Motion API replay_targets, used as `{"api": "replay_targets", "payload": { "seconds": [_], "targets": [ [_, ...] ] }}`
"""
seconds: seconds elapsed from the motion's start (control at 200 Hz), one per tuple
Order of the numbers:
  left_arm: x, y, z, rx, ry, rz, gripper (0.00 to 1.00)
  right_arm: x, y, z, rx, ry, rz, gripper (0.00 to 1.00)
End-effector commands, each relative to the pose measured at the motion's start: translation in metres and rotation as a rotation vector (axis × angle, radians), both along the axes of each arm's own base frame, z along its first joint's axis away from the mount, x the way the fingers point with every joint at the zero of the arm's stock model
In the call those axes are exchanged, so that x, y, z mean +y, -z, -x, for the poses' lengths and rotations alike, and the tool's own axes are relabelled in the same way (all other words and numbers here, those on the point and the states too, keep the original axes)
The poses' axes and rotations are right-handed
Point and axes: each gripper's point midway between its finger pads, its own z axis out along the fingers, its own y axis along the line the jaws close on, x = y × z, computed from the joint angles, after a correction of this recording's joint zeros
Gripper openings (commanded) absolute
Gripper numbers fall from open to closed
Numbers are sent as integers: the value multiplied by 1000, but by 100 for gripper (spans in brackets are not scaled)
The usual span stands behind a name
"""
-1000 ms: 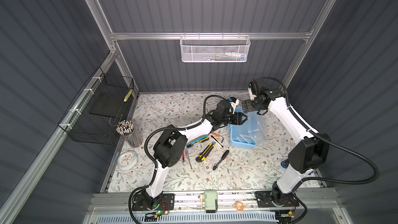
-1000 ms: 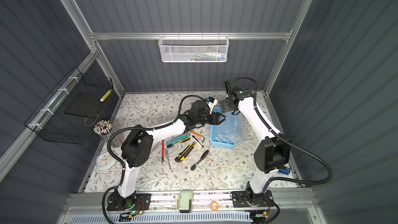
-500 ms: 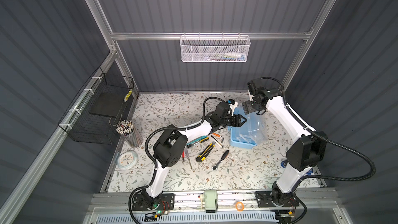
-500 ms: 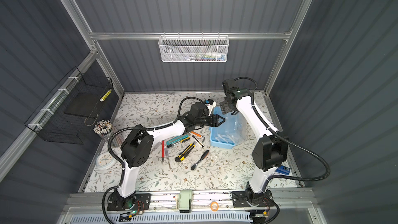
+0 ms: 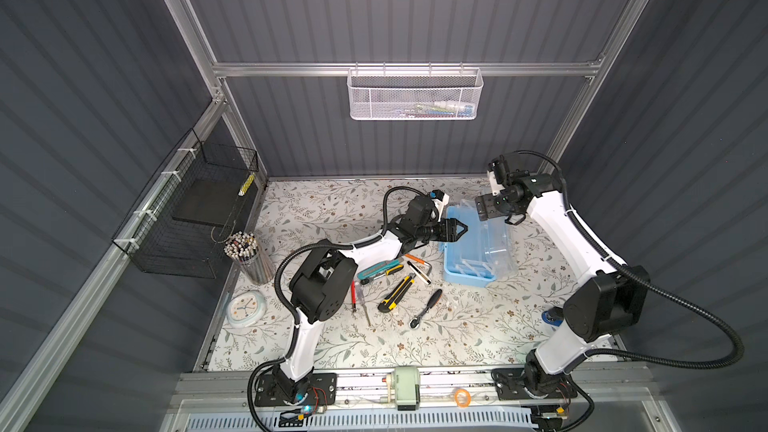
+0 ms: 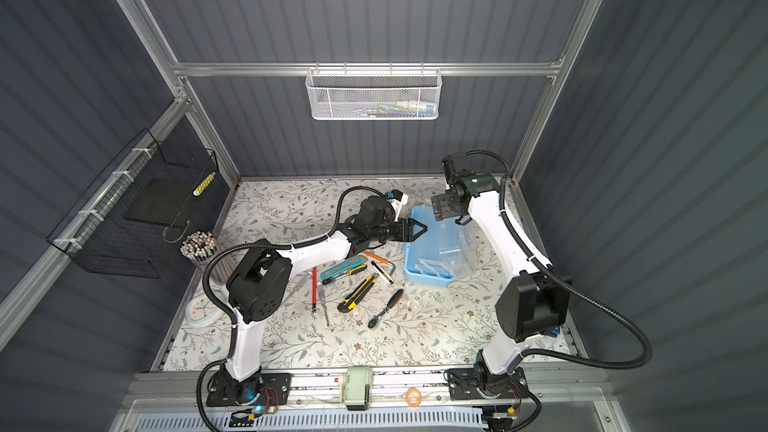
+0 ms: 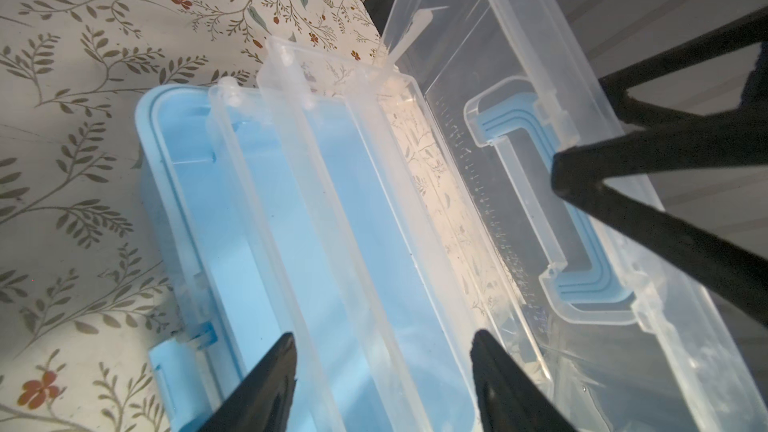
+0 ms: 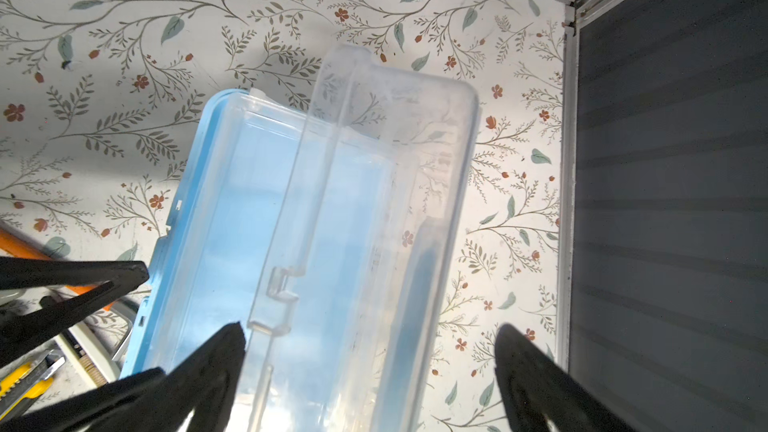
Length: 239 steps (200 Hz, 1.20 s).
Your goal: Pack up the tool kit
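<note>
The tool kit's light-blue box stands open at centre right, its clear lid swung out to the right. My left gripper hovers open over the box's clear inner tray. My right gripper hangs open above the lid, touching nothing. Loose on the mat to the left of the box lie a yellow-black knife, a teal knife, a ratchet, a red screwdriver and a hex key.
A pencil cup and a round clock sit at the mat's left edge. The black wire basket hangs on the left wall, the white mesh basket on the back rail. A blue object lies beside the right arm.
My left gripper has moved slightly left over the box. The right gripper has shifted slightly to the right above the lid.
</note>
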Motion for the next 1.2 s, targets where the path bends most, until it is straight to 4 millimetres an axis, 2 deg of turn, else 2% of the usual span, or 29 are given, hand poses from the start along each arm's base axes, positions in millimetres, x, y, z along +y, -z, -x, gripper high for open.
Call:
{"api": "replay_targets", "payload": {
  "seconds": [0.0,0.235,0.395,0.54,0.91,1.191],
  "targets": [
    [4,-14,-2,-12,-10,25,70,1,-7,7,-21,-11,-85,93],
    [18,-11,-9,-4,-43,25,73,-7,0,12,-15,6,-143,92],
    [23,-5,-13,7,-59,15,74,-6,-3,15,-42,4,-259,91],
    [24,3,-17,15,-71,0,74,-13,1,19,-36,18,-284,91],
    [27,44,-26,46,-95,-115,71,-20,-2,22,-78,38,-389,91],
    [25,73,-30,94,-102,-164,61,-25,2,24,-74,51,-398,90]
  ]
}}
